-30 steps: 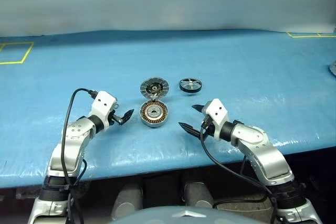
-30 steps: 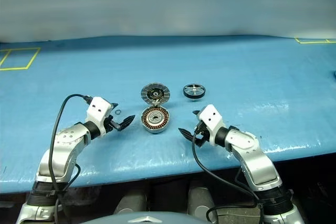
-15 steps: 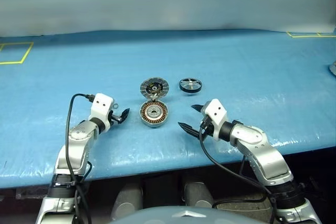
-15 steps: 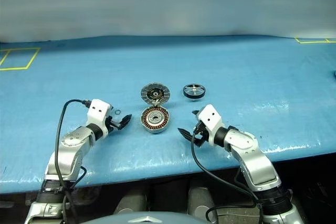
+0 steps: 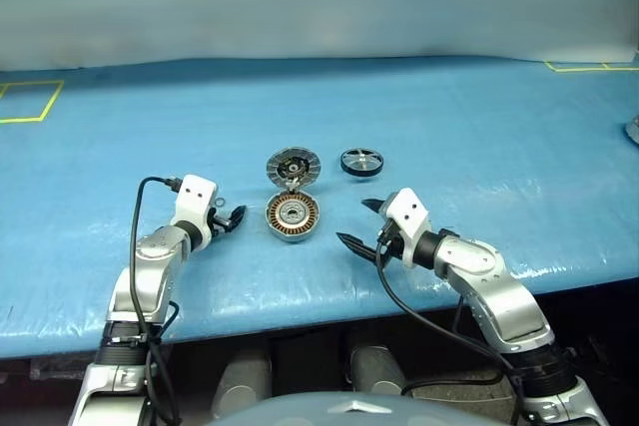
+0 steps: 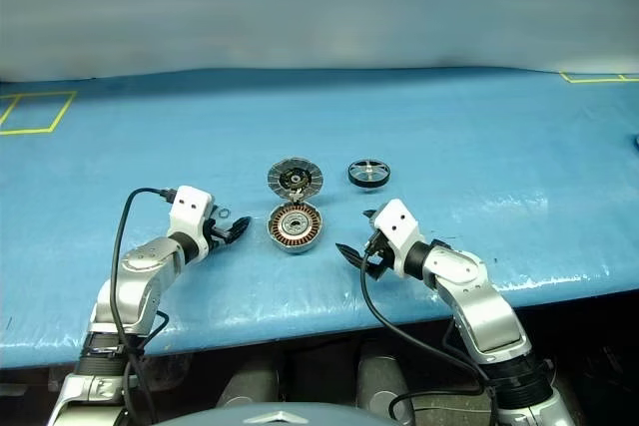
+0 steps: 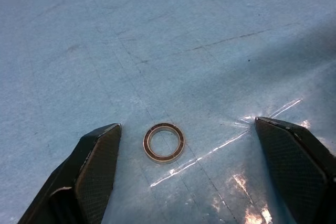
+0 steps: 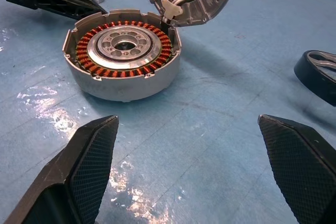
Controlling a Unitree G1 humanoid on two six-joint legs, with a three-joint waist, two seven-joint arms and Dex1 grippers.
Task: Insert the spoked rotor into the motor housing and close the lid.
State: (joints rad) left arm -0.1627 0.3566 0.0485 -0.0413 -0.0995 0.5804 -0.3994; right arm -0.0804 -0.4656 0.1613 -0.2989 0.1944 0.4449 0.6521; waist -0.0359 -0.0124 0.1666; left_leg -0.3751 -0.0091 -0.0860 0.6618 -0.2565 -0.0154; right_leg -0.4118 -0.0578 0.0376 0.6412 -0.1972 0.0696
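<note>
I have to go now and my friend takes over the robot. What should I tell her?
Left gripper: open, low over a small metal ring lying on the blue table cover, touching nothing.
Right gripper: open, empty, facing the round metal motor housing with copper windings.
Ribbed grey hinged lid: flipped open behind the housing.
Black spoked rotor: on the cover, right of the lid.
Done: nothing inserted.
Left: put rotor into housing, close lid.
</note>
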